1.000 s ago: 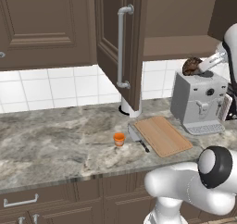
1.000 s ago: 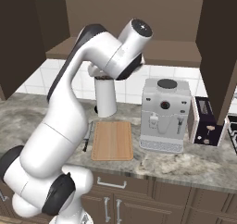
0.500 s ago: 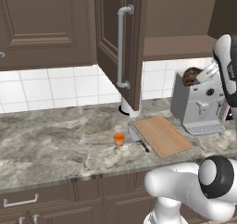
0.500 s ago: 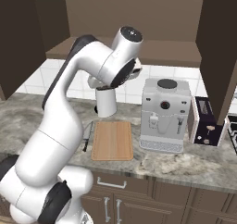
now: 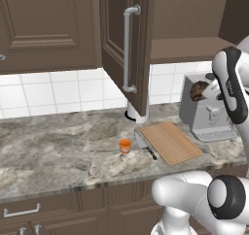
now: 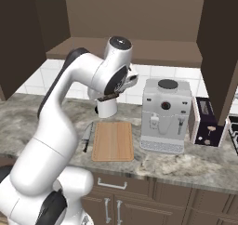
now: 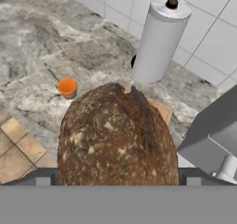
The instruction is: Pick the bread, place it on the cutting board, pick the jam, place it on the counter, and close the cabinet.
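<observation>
I have the bread clamped in the gripper, held up in the air in front of the coffee machine, well above the counter. In my hand view the loaf takes up most of the lower middle and covers the fingertips themselves, so I can't see the pads; I only see dark parts of the gripper poking out on either side at the bottom. From the left base view I see the brown lump at the end of the arm, partly covered by the wrist. From the right base view the wrist hides nearly all of it, and I only make out a dark sliver under the hand.

The cutting board lies flat on the counter, bare, to the left of the coffee machine, with a knife just beside its left edge. In my hand view only an orange-brown corner of the board peeks out behind the loaf.

The jam stands upright on the counter, near the knife and apart from the board. The cabinet door stands open, swung out over the paper towel roll, whose top it hides in the left base view.
</observation>
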Tool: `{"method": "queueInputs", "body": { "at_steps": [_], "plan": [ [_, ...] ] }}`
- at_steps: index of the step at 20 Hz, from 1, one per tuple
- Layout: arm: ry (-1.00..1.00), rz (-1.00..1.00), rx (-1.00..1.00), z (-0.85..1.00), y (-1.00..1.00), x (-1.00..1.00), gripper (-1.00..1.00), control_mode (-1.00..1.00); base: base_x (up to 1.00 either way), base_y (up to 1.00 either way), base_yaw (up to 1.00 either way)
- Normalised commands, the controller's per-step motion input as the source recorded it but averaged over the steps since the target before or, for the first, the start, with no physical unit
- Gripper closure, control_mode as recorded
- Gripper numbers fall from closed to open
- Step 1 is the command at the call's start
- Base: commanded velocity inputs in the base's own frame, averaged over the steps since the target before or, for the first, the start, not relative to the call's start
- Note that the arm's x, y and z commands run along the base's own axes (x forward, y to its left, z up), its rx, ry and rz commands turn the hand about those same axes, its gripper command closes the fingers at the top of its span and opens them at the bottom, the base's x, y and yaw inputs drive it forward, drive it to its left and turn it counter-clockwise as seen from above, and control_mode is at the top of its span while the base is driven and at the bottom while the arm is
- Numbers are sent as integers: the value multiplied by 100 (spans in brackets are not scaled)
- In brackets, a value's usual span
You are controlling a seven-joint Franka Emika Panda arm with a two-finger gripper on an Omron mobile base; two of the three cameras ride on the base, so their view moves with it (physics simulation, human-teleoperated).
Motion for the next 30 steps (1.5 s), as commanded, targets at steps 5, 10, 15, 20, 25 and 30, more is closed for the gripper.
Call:
{"method": "queueInputs", "body": {
  "at_steps": [5, 10, 15, 20, 25, 30],
  "plan": [
    [6, 0, -7, -24, 3, 0, 100, -100, 0, 0, 0],
    [4, 0, -5, -24, 3, 0, 100, -100, 0, 0, 0],
    [2, 0, -3, -25, 4, 0, 100, -100, 0, 0, 0],
    [2, 0, -4, -33, 7, 0, 100, -100, 0, 0, 0],
    [1, 0, -3, -35, 9, 5, 100, -100, 0, 0, 0],
    [0, 0, 0, -33, 4, 12, 100, -100, 0, 0, 0]
  ]
}}
